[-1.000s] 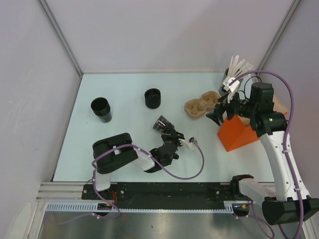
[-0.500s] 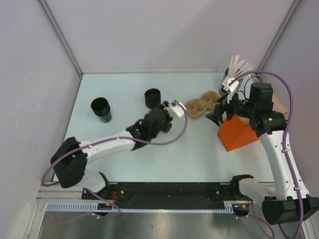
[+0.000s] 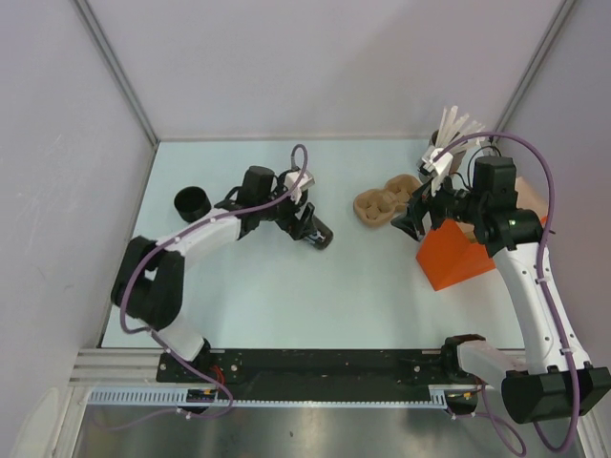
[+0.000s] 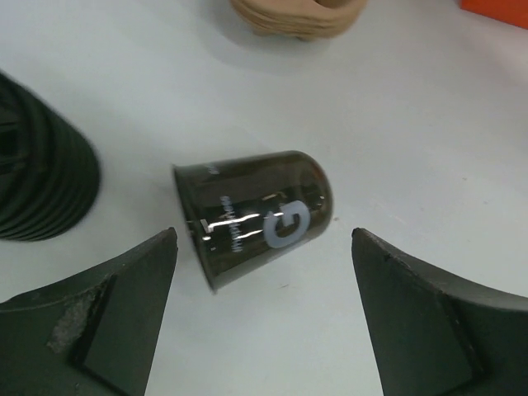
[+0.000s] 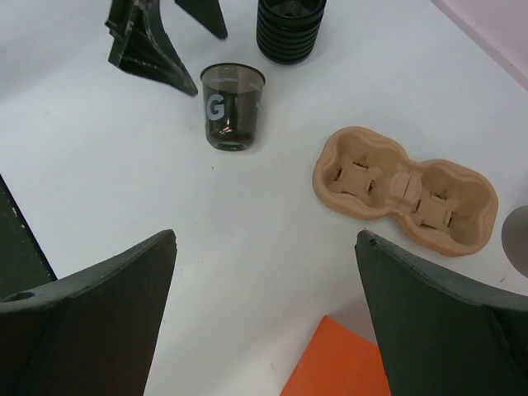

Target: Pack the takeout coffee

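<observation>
- The desk [image 3: 248, 296] carries everything, and both arms are out over it.
- The orange bag [image 3: 456, 256] sits just under and behind the right fingers [image 5: 91, 313], its corner showing at the bottom of the right wrist view.
- Those right fingers are spread wide with nothing in them, hovering above the desk.
- The brown pulp cup carrier [image 5: 404, 190] lies flat just ahead of the right fingers, toward one side, with both hollows unfilled.
- The left fingers [image 4: 115, 313] are also spread wide, gripping nothing, low over the middle of the desk.
- A ribbed black cup [image 4: 37, 177] stands just outside one left finger, close by.
- A second ribbed black cup [image 3: 194, 204] stands well apart from the left fingers, back alongside the left arm.
- The grey tub of white sticks [image 3: 441, 153] sits near the right fingers, on their far side.
- And there's the takeout coffee [image 4: 256, 210]: a small dark cup with a pale "G", lying on its side on the desk between the left fingers and clear of both.
</observation>
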Robot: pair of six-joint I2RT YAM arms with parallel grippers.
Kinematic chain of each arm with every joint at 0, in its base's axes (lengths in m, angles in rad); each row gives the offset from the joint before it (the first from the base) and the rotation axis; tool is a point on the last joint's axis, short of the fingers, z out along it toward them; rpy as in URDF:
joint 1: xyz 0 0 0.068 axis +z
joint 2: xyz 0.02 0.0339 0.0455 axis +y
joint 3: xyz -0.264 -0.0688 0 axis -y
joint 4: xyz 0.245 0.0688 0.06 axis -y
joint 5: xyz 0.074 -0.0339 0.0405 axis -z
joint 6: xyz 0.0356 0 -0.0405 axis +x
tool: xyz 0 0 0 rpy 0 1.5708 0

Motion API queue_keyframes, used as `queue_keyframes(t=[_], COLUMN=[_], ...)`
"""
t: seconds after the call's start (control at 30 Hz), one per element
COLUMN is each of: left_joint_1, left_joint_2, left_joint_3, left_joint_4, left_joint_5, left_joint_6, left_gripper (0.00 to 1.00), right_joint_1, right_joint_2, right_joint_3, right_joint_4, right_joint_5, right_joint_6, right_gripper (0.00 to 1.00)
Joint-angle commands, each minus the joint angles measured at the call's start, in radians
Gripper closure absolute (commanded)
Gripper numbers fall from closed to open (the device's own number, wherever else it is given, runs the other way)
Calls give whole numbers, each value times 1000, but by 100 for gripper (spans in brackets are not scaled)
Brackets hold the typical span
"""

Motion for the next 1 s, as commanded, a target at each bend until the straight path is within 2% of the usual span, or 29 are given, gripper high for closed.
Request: queue_keyframes(t=[0.0, 0.17, 0.27, 0.7, 0.97], left_joint_1=[18, 21, 26, 68, 69], left_joint_2=[102, 160, 183, 176, 260], left_joint_3=[101, 143, 158, 127, 178], left_joint_4=[-24, -20, -32, 43, 28], left_joint_5=[269, 275, 278, 237, 237], left_joint_6=[-68, -87, -90, -95, -88], left_gripper=[9, 11, 18, 13, 16], right_joint_1=[2, -1, -1, -1, 0], right_joint_2=[2, 2, 1, -4, -1], right_joint_3=[0, -7, -11, -17, -17], right_joint_4=[5, 9, 11, 13, 8], right_joint_5=[-5, -4, -1, -7, -13], right_joint_6=[7, 2, 2, -2, -4], right_gripper=[5, 5, 5, 5, 5])
